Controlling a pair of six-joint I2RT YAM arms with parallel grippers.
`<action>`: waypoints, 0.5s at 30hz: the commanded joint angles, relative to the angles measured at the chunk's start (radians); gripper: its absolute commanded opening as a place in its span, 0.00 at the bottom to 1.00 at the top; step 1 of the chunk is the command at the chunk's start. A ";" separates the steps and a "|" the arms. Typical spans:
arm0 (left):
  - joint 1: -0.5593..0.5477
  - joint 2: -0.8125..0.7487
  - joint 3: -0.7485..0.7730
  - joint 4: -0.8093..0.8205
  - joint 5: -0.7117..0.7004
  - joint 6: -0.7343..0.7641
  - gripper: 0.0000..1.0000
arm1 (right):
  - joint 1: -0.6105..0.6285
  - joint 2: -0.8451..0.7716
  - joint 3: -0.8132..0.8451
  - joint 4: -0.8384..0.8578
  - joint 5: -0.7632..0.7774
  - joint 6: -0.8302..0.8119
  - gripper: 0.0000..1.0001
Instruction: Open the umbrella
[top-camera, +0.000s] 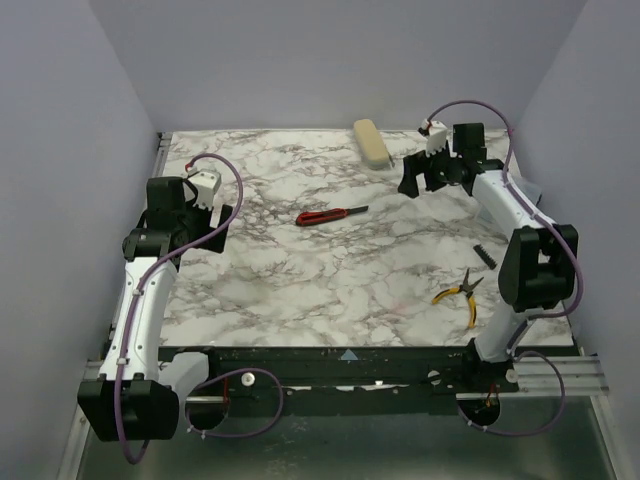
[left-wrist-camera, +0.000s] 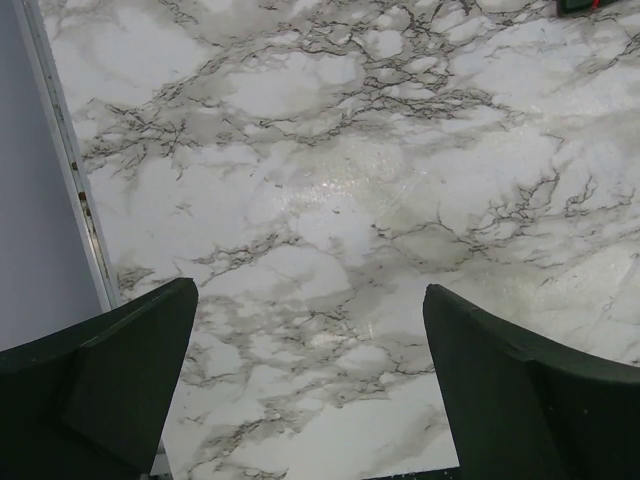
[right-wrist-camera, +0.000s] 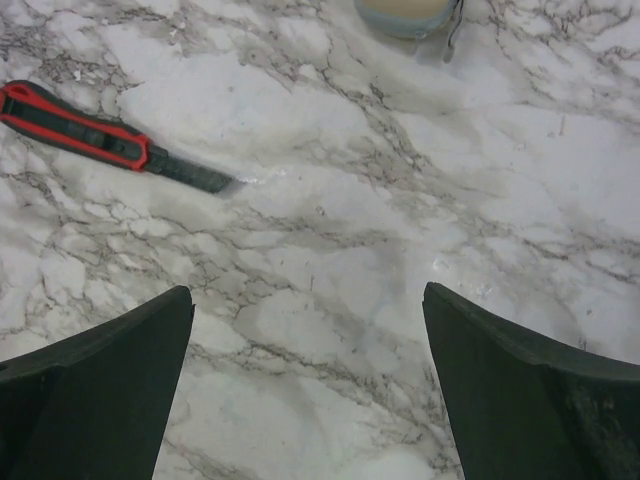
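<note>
We see the umbrella (top-camera: 372, 144) folded at the far edge of the desk (top-camera: 330, 290) — left gripper (left-wrist-camera: 310, 290) and right gripper (right-wrist-camera: 308, 290) both spread wide, holding nothing.

A robot lab test cell: plain grey walls (top-camera: 340, 60) box in a marble-patterned table (top-camera: 330, 290) on aluminium framing (top-camera: 560, 375)

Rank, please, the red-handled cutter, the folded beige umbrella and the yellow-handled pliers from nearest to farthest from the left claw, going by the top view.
From the open left claw:
1. Red-handled cutter, mid-table, to the claw's right.
2. Folded beige umbrella, at the far edge, right of centre.
3. Yellow-handled pliers, near side, far right.
</note>
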 joint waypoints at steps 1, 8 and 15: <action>-0.006 0.004 0.049 -0.022 0.000 -0.018 0.98 | -0.001 0.128 0.141 0.003 -0.017 -0.069 1.00; -0.006 -0.012 0.057 -0.031 -0.020 -0.012 0.98 | -0.001 0.361 0.406 -0.046 0.048 -0.184 0.97; -0.006 -0.032 0.044 -0.043 -0.055 -0.010 0.98 | 0.020 0.527 0.543 -0.029 0.126 -0.254 0.81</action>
